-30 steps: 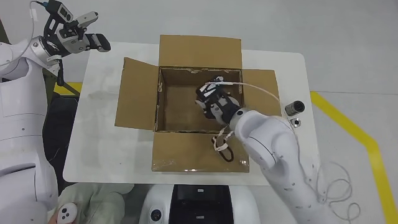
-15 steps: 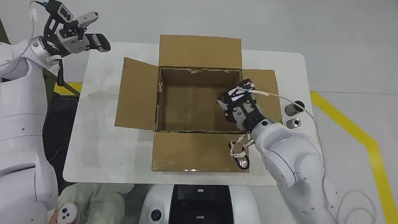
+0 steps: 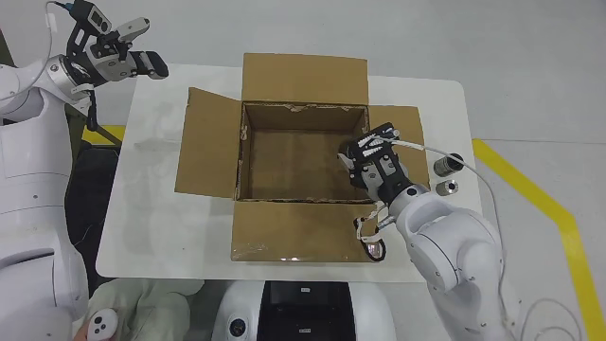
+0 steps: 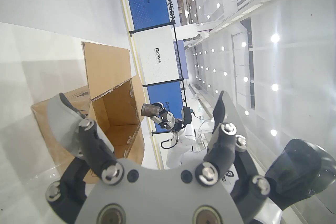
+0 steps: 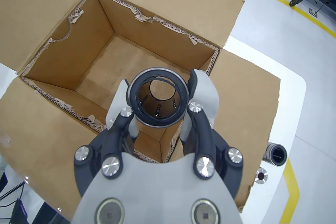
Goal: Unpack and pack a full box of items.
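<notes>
Right then, your right gripper [image 5: 158, 82] was clamped on a metal sleeve [image 5: 132, 95], one finger on each side of its body. The sleeve's dark-rimmed open end faced the wrist camera, so you could look straight down its bore. From above, that gripper [image 3: 374, 156] hung over the right side of the cardboard box [image 3: 303, 78], just by the right wall. I could not tell how high above the rim it was.

The box stood on the white table [image 3: 151, 199] with all four flaps folded outward, and its torn upper edges [image 5: 143, 17] showed in the right wrist view.

Your left gripper [image 3: 156, 45] was off beyond the table's far left corner, well apart from the box. Its fingers were spread wide and gripped nothing. Its own camera saw the box [image 4: 105, 64] from the side, and farther off the sleeve [image 4: 148, 110] in the other arm's grip.

Two more metal parts were on the table to the right of the box, just beside the right flap. A larger sleeve [image 3: 448, 163] stood on its end, and a smaller round piece [image 3: 449, 187] sat close to it on your side, both apart from the cardboard.
</notes>
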Controlling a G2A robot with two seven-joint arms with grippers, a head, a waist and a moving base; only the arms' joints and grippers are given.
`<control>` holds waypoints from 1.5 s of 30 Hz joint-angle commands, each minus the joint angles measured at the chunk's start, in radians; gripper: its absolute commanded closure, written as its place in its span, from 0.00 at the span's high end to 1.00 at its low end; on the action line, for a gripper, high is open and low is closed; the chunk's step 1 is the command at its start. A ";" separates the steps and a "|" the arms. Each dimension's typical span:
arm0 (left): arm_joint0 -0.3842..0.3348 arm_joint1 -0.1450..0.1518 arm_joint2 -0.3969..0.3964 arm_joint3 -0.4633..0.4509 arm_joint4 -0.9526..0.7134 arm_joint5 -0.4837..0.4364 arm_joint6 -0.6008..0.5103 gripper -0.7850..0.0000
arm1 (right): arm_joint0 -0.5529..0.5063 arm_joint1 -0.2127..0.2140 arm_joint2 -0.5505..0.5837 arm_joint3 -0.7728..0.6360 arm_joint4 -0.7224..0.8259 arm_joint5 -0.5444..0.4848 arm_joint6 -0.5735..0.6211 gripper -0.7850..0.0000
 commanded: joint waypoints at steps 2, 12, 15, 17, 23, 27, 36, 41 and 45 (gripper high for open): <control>0.000 0.000 0.000 0.000 0.000 0.000 0.000 1.00 | 0.000 0.000 0.000 0.000 0.000 0.000 0.000 0.00; 0.000 0.000 0.000 0.000 0.000 0.000 0.000 1.00 | 0.000 0.000 0.000 0.000 0.000 0.000 0.000 0.00; 0.000 0.000 0.000 0.000 0.000 0.000 0.000 1.00 | -0.016 0.002 0.014 0.009 0.007 0.005 -0.030 0.00; 0.000 0.000 0.000 0.000 0.000 0.000 0.000 1.00 | -0.037 0.005 0.035 -0.007 0.019 0.010 -0.023 0.00; 0.000 0.000 0.000 0.000 0.000 0.000 0.000 1.00 | -0.153 0.018 0.146 -0.101 0.058 0.020 -0.002 0.00; 0.000 0.000 0.000 0.000 0.000 0.000 0.000 1.00 | -0.204 0.024 0.208 -0.101 0.068 0.005 -0.049 0.00; 0.000 0.000 0.000 0.000 0.000 0.000 0.000 1.00 | -0.290 0.033 0.341 -0.101 0.110 0.023 -0.143 0.00; 0.000 0.000 0.000 0.000 0.000 0.000 0.000 1.00 | -0.339 0.037 0.432 -0.101 0.159 0.036 -0.176 0.00; 0.000 0.000 0.000 0.000 0.000 0.000 0.000 1.00 | -0.380 0.039 0.509 -0.101 0.207 0.047 -0.187 0.00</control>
